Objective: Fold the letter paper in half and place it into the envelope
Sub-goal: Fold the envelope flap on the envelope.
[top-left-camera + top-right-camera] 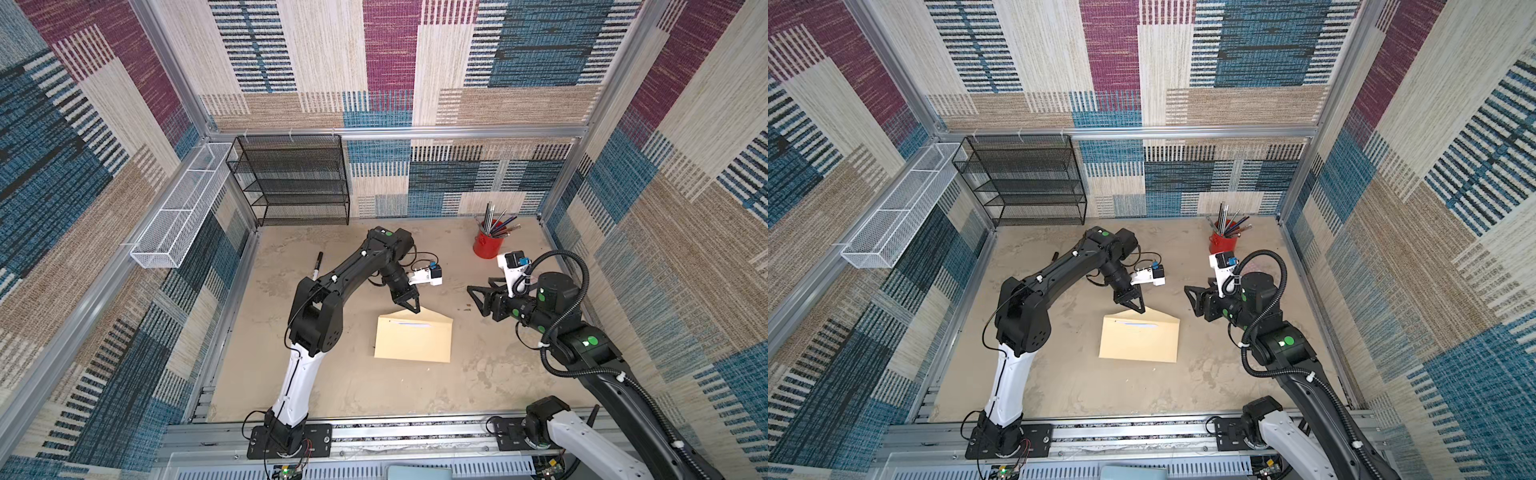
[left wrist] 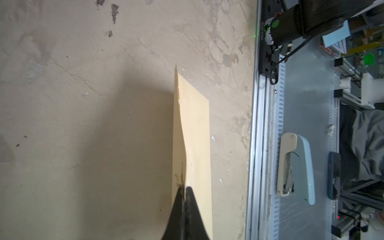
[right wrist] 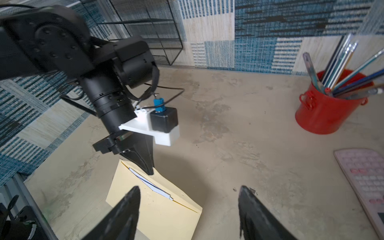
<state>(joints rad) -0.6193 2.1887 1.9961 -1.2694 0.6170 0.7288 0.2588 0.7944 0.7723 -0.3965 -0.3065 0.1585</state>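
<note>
Only left gripper pinches envelope.

Letter paper in envelope; pen cup behind (far right corner).

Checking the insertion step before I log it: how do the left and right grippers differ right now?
The left gripper is shut, pinching the flap of the envelope; the right gripper is open and holds nothing. The left gripper touches the envelope at its far edge; the right gripper is off to the side, clear of it. Both are black and tapered.
</note>
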